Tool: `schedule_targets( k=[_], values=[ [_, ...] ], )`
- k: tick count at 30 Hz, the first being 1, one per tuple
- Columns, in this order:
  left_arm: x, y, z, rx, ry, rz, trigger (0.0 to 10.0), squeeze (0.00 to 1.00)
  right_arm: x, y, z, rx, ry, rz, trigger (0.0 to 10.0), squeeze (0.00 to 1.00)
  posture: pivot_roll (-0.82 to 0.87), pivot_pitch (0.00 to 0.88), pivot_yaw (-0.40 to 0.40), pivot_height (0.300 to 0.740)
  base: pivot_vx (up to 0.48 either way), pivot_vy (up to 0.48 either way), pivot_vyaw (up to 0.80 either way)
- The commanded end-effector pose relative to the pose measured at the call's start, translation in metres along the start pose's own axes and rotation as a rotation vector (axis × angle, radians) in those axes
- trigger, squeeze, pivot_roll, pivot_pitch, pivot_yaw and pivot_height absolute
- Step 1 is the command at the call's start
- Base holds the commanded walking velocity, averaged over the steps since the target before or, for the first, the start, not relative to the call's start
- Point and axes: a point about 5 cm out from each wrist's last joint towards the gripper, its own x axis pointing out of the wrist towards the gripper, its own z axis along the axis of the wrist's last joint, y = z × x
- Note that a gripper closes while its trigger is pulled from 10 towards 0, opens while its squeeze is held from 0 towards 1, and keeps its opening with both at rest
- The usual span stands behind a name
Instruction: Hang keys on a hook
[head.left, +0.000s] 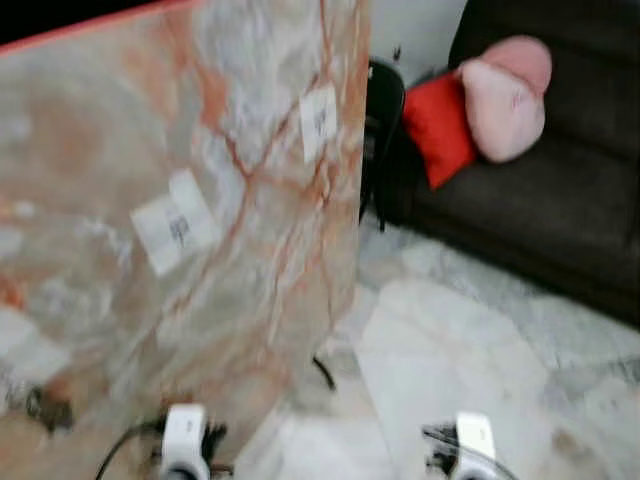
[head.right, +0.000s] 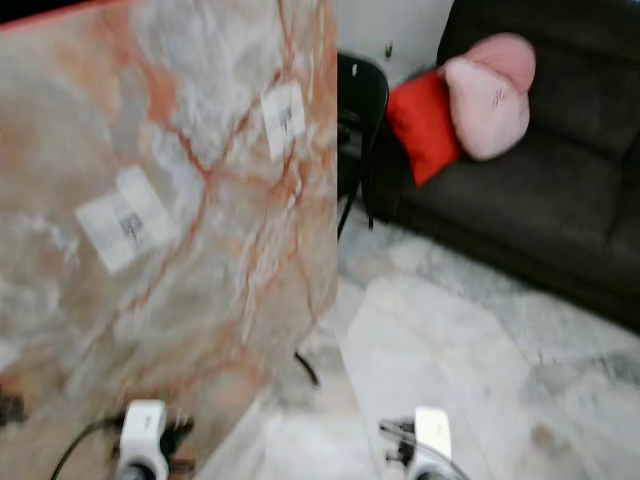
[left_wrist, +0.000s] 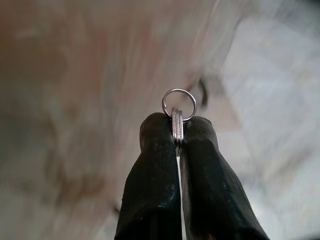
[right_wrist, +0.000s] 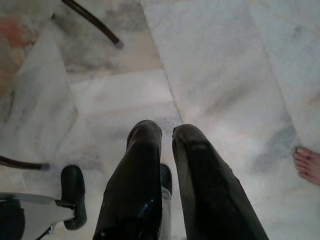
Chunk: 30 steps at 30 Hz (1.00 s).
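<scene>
Between the black fingers of the left gripper sit the keys, pinched flat with their edges showing and a silver ring standing clear above the fingertips. Behind them in the left wrist view lies a blurred surface of pinkish marble on one side and pale floor on the other.

From the head views, a large marble table with orange veins fills the robot's left side; three hooks on white patches are stuck on it, one at the left edge of the picture, one near the middle and one close to its far edge. Both views are blurred. At the bottom edge the white top of the left arm shows over the table's near corner, and the white top of the right arm shows over the floor, which is pale marble tile.

Beyond the table's far edge stands a black chair, and to the right of it a dark sofa carries a red cushion with a pink cushion leaning just beside it.

The right gripper hangs above the floor with its fingers close together, a thin gap between them and nothing held. Its wrist view also shows two dark chair legs, a black foot of the robot, and a person's bare toes at the edge.
</scene>
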Motion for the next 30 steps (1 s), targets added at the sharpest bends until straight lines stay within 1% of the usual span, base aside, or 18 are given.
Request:
schedule_targets(
  k=[1, 3, 4, 6, 7, 11, 12, 15, 16, 18, 19, 21, 23, 25, 26, 27, 28, 30],
  values=[
    [-0.002, 0.001, 0.009, 0.027, -0.078, -0.059, 10.0, 0.0, -0.002, -0.005, -0.007, 0.007, 0.02, -0.015, 10.0, 0.0, -0.01, 0.013, 0.002, 0.74, 0.0, 0.0, 0.0],
    [-0.003, -0.001, 0.024, 0.064, -0.158, -0.119, 10.0, 0.0, -0.002, -0.005, -0.007, 0.007, 0.021, -0.015, 10.0, 0.0, 0.0, 0.011, 0.002, 0.74, 0.0, 0.0, 0.0],
    [-0.006, -0.004, 0.039, 0.106, -0.227, -0.178, 10.0, 0.0, -0.002, -0.005, -0.007, 0.002, 0.023, -0.011, 10.0, 0.0, 0.0, 0.004, 0.001, 0.74, 0.0, 0.0, 0.0],
    [-0.01, -0.01, 0.051, 0.141, -0.283, -0.229, 10.0, 0.0, -0.002, -0.005, -0.007, -0.001, 0.024, -0.005, 10.0, 0.0, 0.0, 0.002, 0.001, 0.74, 0.0, 0.0, 0.0],
    [-0.012, -0.013, 0.054, 0.153, -0.297, -0.242, 10.0, 0.0, -0.002, -0.005, -0.008, -0.001, 0.024, -0.004, 10.0, 0.0, 0.0, 0.0, 0.001, 0.74, 0.0, 0.0, 0.0],
    [-0.022, -0.025, 0.072, 0.187, -0.377, -0.296, 10.0, 0.0, -0.002, -0.005, -0.008, -0.004, 0.024, -0.004, 10.0, 0.0, -0.01, 0.0, 0.002, 0.74, 0.0, 0.0, 0.0],
    [-0.025, -0.03, 0.079, 0.182, -0.407, -0.305, 10.0, 0.0, -0.002, -0.006, -0.009, -0.004, 0.024, -0.005, 10.0, 0.0, -0.01, 0.0, 0.0, 0.74, 0.0, 0.0, 0.0],
    [-0.03, -0.035, 0.093, 0.172, -0.448, -0.301, 10.0, 0.0, -0.003, -0.006, -0.009, -0.001, 0.024, -0.007, 10.0, 0.0, -0.01, 0.0, 0.0, 0.74, 0.0, 0.0, 0.0],
    [-0.033, -0.037, 0.101, 0.165, -0.468, -0.3, 10.0, 0.0, -0.003, -0.006, -0.009, -0.001, 0.025, -0.008, 10.0, 0.0, -0.01, 0.0, 0.0, 0.74, 0.0, 0.0, 0.0],
    [-0.034, -0.04, 0.111, 0.155, -0.504, -0.287, 10.0, 0.0, -0.003, -0.006, -0.009, -0.001, 0.026, -0.008, 10.0, 0.0, -0.01, 0.0, 0.0, 0.74, 0.0, 0.0, 0.0],
    [-0.035, -0.044, 0.121, 0.14, -0.539, -0.273, 10.0, 0.0, -0.003, -0.007, -0.009, -0.003, 0.027, -0.008, 10.0, 0.0, -0.01, 0.0, -0.003, 0.74, 0.0, 0.0, 0.0],
    [-0.036, -0.047, 0.13, 0.14, -0.563, -0.257, 10.0, 0.0, -0.003, -0.007, -0.008, -0.003, 0.028, -0.008, 10.0, 0.0, -0.01, 0.0, -0.003, 0.74, 0.0, 0.0, 0.0],
    [-0.036, -0.049, 0.142, 0.137, -0.595, -0.219, 10.0, 0.0, -0.002, -0.007, -0.008, -0.004, 0.027, -0.01, 10.0, 0.0, -0.01, 0.002, -0.005, 0.74, 0.0, 0.0, 0.0],
    [-0.036, -0.052, 0.158, 0.112, -0.625, -0.174, 10.0, 0.0, -0.002, -0.007, -0.007, -0.004, 0.026, -0.012, 10.0, 0.0, -0.01, 0.006, -0.006, 0.74, 0.0, 0.0, 0.0],
    [-0.037, -0.054, 0.164, 0.115, -0.642, -0.168, 10.0, 0.0, -0.002, -0.007, -0.007, -0.003, 0.026, -0.012, 10.0, 0.0, -0.01, 0.006, -0.006, 0.74, 0.0, 0.0, 0.0],
    [-0.037, -0.054, 0.164, 0.115, -0.642, -0.168, 10.0, 0.0, -0.002, -0.007, -0.007, -0.003, 0.026, -0.012, 10.0, 0.0, -0.01, 0.006, -0.006, 0.74, 0.0, 0.0, 0.0],
    [-0.039, -0.058, 0.173, 0.117, -0.669, -0.152, 10.0, 0.0, -0.002, -0.007, -0.007, -0.003, 0.024, -0.013, 10.0, 0.0, -0.01, 0.007, -0.005, 0.74, 0.0, 0.0, 0.0],
    [-0.042, -0.062, 0.179, 0.096, -0.691, -0.137, 10.0, 0.0, -0.002, -0.007, -0.006, -0.002, 0.023, -0.013, 10.0, 0.0, -0.01, 0.009, -0.005, 0.74, 0.0, 0.0, 0.0]
  ],
)
